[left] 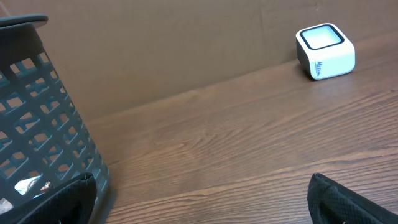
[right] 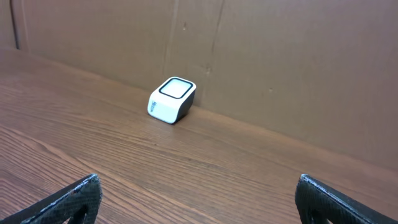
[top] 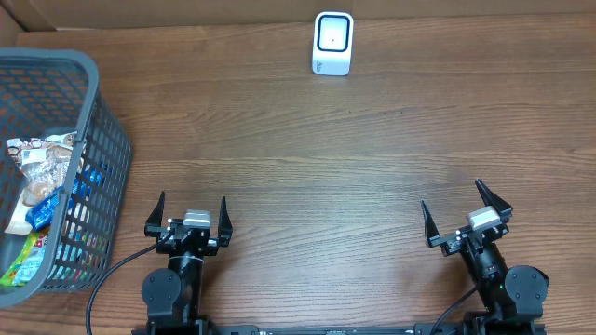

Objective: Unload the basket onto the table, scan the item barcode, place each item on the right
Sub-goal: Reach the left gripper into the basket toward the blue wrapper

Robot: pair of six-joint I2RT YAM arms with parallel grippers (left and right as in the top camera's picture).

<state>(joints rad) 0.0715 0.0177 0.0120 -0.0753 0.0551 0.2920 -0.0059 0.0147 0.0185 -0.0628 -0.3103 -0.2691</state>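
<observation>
I see my left tool (top: 192, 207) and right tool (top: 453, 203) both gaping empty over the worktop (top: 307, 158), well apart from the white scanner (top: 332, 43), with packets (top: 37, 177) in the basket (top: 93, 102).

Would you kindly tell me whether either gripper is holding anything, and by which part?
Nothing is held: the left gripper and the right gripper both stand open and empty, and the packets lie in the basket.

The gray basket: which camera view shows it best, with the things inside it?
The overhead view. It looks down into the basket and shows the packets inside. The left wrist view shows mostly its mesh side wall; the right wrist view does not show it at all.
</observation>
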